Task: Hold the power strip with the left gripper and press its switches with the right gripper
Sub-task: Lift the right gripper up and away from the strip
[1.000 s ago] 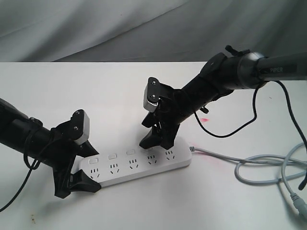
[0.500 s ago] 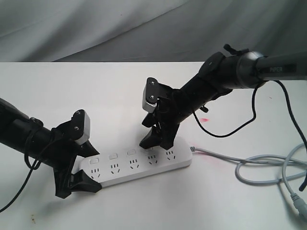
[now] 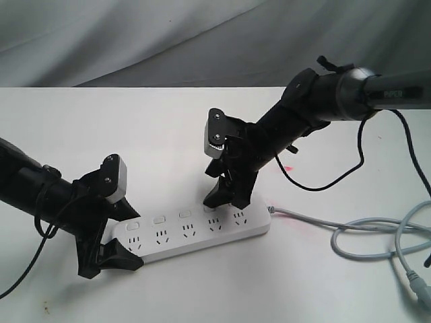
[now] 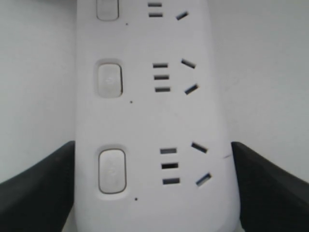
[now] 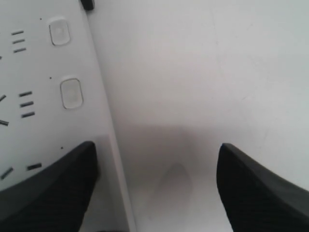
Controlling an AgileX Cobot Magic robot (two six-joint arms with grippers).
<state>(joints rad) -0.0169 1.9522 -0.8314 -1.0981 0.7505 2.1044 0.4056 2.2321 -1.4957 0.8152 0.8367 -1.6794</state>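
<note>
White power strip (image 3: 190, 232), clamped by the left gripper (image 3: 106, 259), may tip if the wide-open right gripper (image 3: 227, 198) presses beside its switches (image 3: 158, 219).

A white table (image 3: 135, 128) carries the power strip (image 3: 192, 232), which lies flat on it. Its grey cord (image 3: 363, 232) leaves one end of the strip and lies in loose loops on the tabletop. A small pink mark (image 3: 288, 167) sits near that same end.
</note>
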